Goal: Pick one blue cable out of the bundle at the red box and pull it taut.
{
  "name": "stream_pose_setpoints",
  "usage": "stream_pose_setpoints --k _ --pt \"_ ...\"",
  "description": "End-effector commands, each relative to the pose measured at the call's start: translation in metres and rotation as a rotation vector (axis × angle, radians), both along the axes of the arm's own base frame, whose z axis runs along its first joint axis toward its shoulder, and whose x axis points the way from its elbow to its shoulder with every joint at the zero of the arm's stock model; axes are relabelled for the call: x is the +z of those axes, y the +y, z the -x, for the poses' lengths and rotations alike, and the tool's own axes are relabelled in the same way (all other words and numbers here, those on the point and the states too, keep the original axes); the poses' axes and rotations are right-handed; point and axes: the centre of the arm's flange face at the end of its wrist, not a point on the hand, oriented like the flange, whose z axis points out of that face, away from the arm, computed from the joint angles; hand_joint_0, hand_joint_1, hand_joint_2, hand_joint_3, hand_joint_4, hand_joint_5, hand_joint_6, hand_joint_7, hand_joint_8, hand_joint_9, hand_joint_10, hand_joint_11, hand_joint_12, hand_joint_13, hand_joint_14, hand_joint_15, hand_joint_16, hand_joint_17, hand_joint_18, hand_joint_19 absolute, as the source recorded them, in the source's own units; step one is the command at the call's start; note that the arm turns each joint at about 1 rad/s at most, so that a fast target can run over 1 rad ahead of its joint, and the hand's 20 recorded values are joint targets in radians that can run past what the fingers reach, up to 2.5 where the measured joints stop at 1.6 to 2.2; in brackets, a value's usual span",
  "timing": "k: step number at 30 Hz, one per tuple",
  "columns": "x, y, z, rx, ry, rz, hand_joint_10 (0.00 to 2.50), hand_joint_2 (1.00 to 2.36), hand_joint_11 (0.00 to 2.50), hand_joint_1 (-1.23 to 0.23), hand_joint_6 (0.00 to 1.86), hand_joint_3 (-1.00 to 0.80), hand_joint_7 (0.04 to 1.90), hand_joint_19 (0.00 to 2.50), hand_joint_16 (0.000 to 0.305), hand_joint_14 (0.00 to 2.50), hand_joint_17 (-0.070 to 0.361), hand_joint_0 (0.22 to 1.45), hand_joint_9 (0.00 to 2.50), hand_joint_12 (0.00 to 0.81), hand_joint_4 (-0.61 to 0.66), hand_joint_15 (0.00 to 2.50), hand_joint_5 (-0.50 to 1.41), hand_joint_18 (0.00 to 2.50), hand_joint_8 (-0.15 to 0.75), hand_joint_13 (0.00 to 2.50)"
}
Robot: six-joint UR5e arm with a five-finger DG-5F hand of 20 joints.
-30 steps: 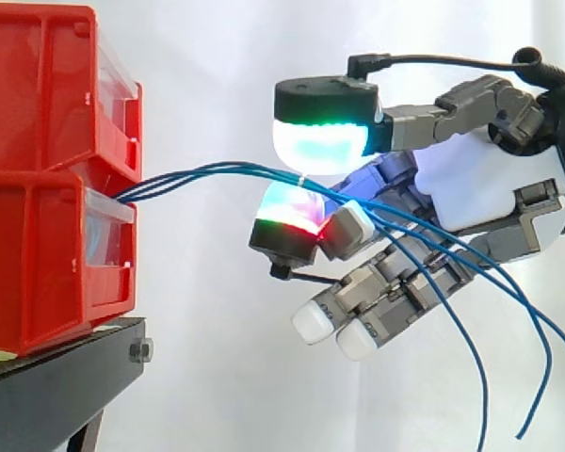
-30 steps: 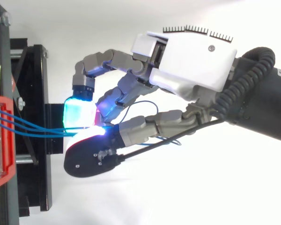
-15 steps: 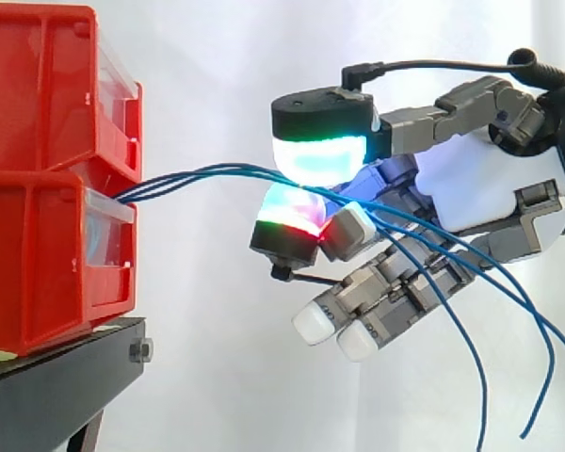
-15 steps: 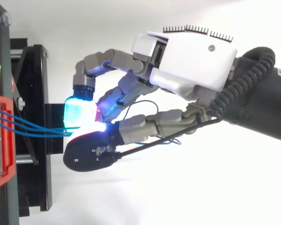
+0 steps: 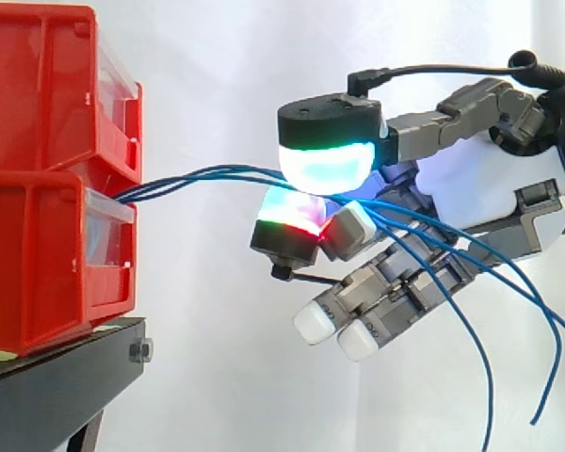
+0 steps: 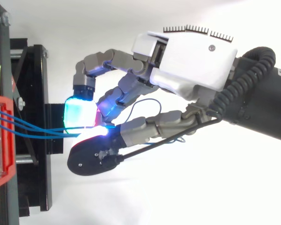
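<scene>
Two red bins are sitting stacked at the left on a black stand (image 5: 61, 386), in front of a white curtain (image 5: 217, 56). The upper red bin (image 5: 47, 85) is resting on the lower red bin (image 5: 38, 264). The blue cables (image 5: 198, 174) are coming out as a bundle from the gap at the front of the lower red bin, just under the upper one. From there they are running right through the open air in a shallow arc towards the robot hand (image 5: 490, 179).

The robot hand is hovering to the right of the bins, well apart from them, with its palm turned sideways. It is pinching the blue cables narrowly between a thumb pad (image 5: 325, 162) glowing green and cyan above and a finger pad (image 5: 287, 218) glowing red and green below. How many strands are sitting in the pinch cannot be told. The other fingers (image 5: 358, 341), with white pads, are pointing down and to the left, holding nothing.

Past the pinch, the cables are crossing in front of the palm and hanging loose, fanning down to the lower right with their free ends dangling. In the top view the strands are lying nearly level from the bin to the robot hand (image 6: 192, 61), and one strand is curling into a small loop beside the fingers.
</scene>
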Motion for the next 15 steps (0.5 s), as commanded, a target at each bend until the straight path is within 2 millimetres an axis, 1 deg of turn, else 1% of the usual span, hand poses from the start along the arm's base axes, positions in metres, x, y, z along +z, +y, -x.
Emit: stream_pose_setpoints --k 1,4,6,9,12,15 --pt "-0.0003 0.0000 -0.0003 0.000 0.000 0.000 0.02 1.01 1.11 -0.90 0.91 -0.37 1.38 0.28 0.057 0.01 0.129 0.72 0.95 0.428 0.22 0.33 -0.20 0.67 0.299 0.70" --pt "0.0000 -0.0001 0.0004 0.000 0.001 0.000 0.02 1.01 1.12 -0.90 0.91 -0.39 1.32 0.29 0.057 0.01 0.128 0.71 0.95 0.428 0.22 0.34 -0.20 0.66 0.298 0.70" --pt "-0.0011 0.0000 0.0001 0.000 0.003 0.001 0.02 1.00 1.11 -0.92 0.90 -0.49 1.32 0.30 0.057 0.01 0.129 0.65 0.94 0.427 0.23 0.35 -0.21 0.64 0.299 0.69" --pt "0.0007 0.0000 0.0002 0.000 0.000 0.000 0.02 1.00 1.13 -0.89 0.89 -0.50 1.32 0.32 0.059 0.01 0.132 0.58 0.93 0.433 0.23 0.35 -0.21 0.62 0.304 0.67" --pt "-0.0004 0.0000 -0.0001 0.000 0.001 0.000 0.02 1.00 1.11 -0.84 0.89 -0.50 1.31 0.33 0.061 0.01 0.138 0.53 0.93 0.444 0.24 0.36 -0.20 0.61 0.313 0.67" --pt "-0.0004 0.0000 -0.0001 0.000 0.001 0.000 0.02 1.00 1.11 -0.81 0.89 -0.50 1.32 0.34 0.062 0.01 0.140 0.53 0.95 0.445 0.25 0.36 -0.20 0.62 0.322 0.67"
